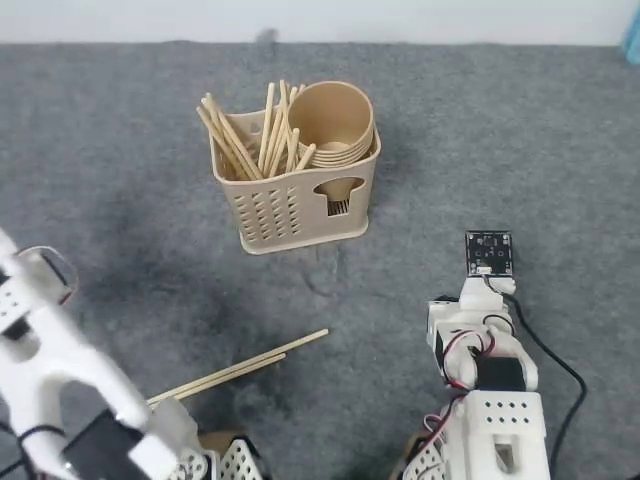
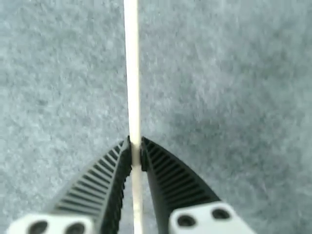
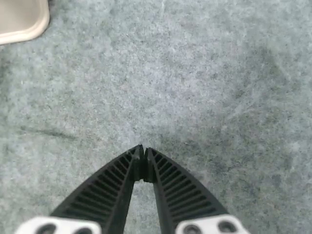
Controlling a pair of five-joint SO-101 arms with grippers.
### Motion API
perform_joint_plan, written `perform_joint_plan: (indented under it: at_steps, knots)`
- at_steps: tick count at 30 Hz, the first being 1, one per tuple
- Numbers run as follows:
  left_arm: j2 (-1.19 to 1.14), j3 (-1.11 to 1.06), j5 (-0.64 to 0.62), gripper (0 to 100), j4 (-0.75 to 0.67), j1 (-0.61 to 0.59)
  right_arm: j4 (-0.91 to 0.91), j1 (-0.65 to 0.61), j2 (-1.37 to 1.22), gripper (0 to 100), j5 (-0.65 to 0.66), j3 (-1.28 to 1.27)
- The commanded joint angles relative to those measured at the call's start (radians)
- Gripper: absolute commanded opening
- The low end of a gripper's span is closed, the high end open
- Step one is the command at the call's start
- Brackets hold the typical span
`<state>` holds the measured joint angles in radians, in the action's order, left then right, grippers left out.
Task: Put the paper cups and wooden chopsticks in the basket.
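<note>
Loose chopstick (image 2: 130,73) clamped between left gripper (image 2: 135,142) fingertips, running straight out past tips over grey carpet (image 2: 234,73). Right gripper (image 3: 144,150) fingers together, tip to tip. Basket (image 1: 290,215) well beyond, holding cups (image 1: 335,115) and other chopsticks (image 1: 250,135).

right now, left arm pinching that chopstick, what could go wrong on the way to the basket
The left jaws pinch the chopstick near one end, so its free length may swing or slip. No other chopstick lies alongside to get dragged. The basket is crowded; leaning sticks could block entry.
</note>
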<state>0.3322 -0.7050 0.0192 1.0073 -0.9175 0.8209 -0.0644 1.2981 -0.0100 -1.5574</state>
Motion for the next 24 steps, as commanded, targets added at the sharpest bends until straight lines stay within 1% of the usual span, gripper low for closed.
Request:
perform_joint_plan:
  at_steps: [1,5,11,13,18,20,24]
  knots:
    - [0.086,-0.042,0.005,1,-0.049,-0.005,0.013,0.008,0.022,0.8,0.018,0.009]
    - [0.187,-0.128,-0.002,1,-0.204,-0.012,0.013,0.008,0.022,0.8,0.018,0.009]
    - [0.445,-0.378,-0.003,1,-0.414,-0.028,0.013,0.007,0.022,0.8,0.018,0.009]
    - [0.525,-0.438,-0.005,1,-0.439,-0.018,0.013,0.007,0.022,0.8,0.018,0.009]
    - [0.697,-0.487,-0.011,1,-0.425,0.038,0.013,0.007,0.022,0.8,0.018,0.009]
    - [0.773,-0.487,-0.057,1,-0.440,0.055,0.013,0.007,0.022,0.8,0.018,0.009]
    - [0.953,-0.492,-0.135,1,-0.526,0.101,0.013,0.007,0.022,0.8,0.018,0.009]
